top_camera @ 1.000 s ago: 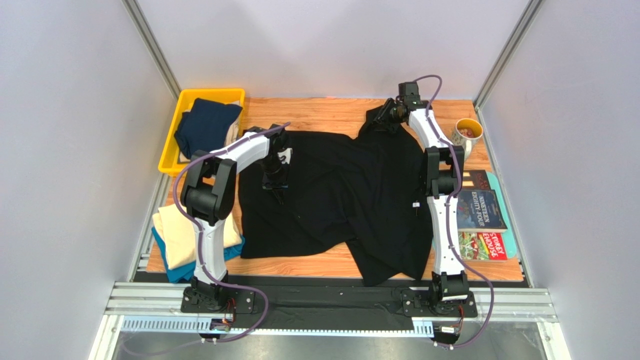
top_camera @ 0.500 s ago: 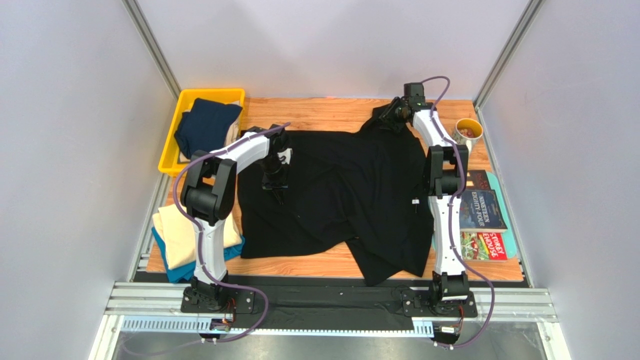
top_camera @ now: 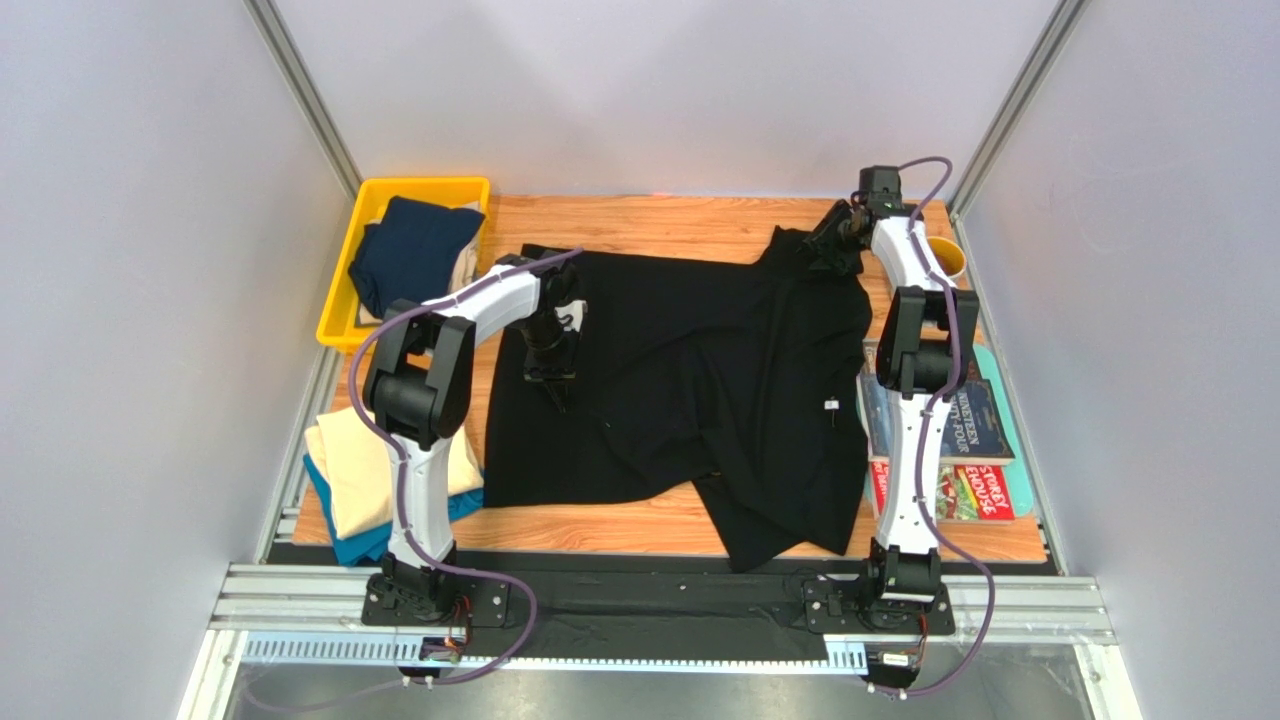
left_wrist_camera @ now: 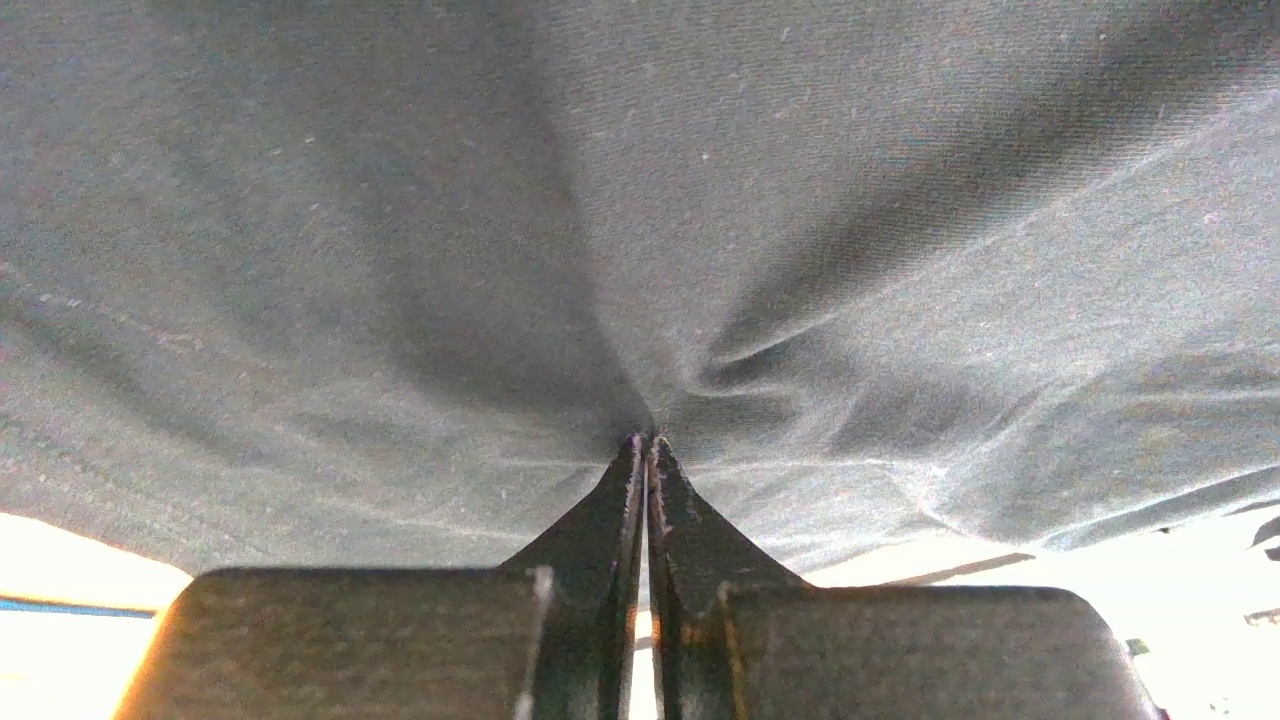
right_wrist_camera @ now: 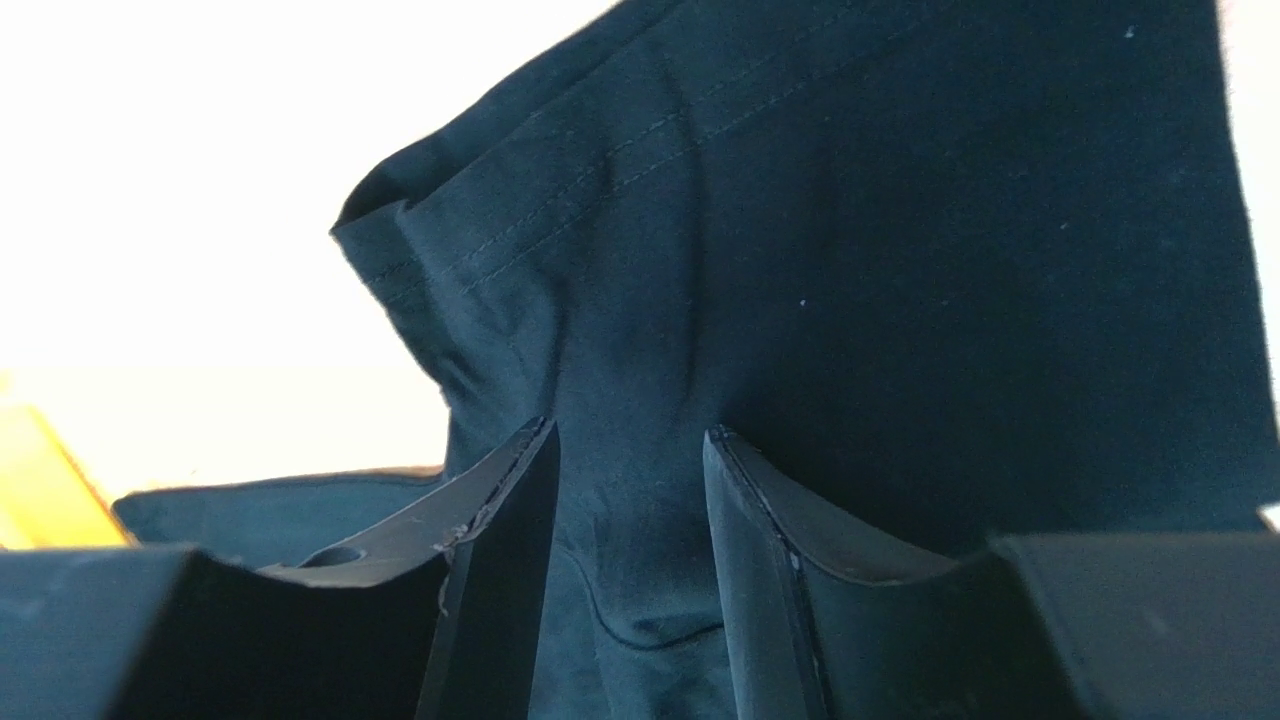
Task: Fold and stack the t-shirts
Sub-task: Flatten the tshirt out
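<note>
The large black t-shirt (top_camera: 706,375) lies spread over the middle of the wooden table, its white neck label (top_camera: 571,312) near its right edge. My left gripper (top_camera: 550,365) is shut on a pinched fold of this shirt near its left side; in the left wrist view the jaws (left_wrist_camera: 646,443) meet on the cloth (left_wrist_camera: 601,180). My right gripper (top_camera: 831,245) is at the far right, part open on a bunched sleeve edge (right_wrist_camera: 902,225), with cloth filling the gap between the fingers (right_wrist_camera: 631,450). The navy shirt (top_camera: 413,248) lies in the bin. The cream shirt (top_camera: 361,465) lies on the teal one (top_camera: 353,540) at the near left.
A yellow plastic bin (top_camera: 428,186) stands at the far left corner. A yellow mug (top_camera: 944,258) is behind the right arm at the far right. Colourful magazines (top_camera: 969,443) lie along the right edge, partly under the right arm. Metal frame posts rise at both back corners.
My right gripper has moved right along the far edge, dragging the shirt's far right corner with it and stretching the cloth. The left gripper has stayed in place on its fold.
</note>
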`<state>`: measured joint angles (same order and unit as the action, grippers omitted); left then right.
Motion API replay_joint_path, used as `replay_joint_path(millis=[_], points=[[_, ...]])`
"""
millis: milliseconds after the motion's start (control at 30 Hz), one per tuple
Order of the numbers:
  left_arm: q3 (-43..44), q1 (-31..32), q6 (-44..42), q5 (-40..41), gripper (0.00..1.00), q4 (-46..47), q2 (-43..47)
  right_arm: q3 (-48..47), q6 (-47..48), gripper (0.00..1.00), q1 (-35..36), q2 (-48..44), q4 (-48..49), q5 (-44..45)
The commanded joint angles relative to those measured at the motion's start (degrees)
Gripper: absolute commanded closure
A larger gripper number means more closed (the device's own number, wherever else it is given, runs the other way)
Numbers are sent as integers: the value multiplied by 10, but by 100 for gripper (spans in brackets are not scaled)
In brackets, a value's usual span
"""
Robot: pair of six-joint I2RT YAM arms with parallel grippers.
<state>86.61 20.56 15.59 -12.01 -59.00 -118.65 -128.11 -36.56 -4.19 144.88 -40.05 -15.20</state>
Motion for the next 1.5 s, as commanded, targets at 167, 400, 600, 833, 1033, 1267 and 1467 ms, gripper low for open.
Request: replay_joint_path(millis=[167,400,600,833,1033,1267,1467], points=[[-3,1,-23,-23,94,-12,-12,-93,-1,51,4,-17,5,-25],[-13,1,-22,-30,94,-9,-14,-58,11,51,1,-20,-23,-11],[-28,2,-16,-33,98,6,-8,-48,29,56,1,2,-41,1],[-55,2,-15,-26,100,15,14,-78,12,62,3,50,-51,-15],[-92,1,-18,-5,100,15,36,-133,-23,62,9,97,-34,-26],[-107,2,-21,5,100,15,60,-139,-70,57,16,110,59,-73],[-66,2,-16,1,88,14,47,-87,-75,52,12,41,149,-103]])
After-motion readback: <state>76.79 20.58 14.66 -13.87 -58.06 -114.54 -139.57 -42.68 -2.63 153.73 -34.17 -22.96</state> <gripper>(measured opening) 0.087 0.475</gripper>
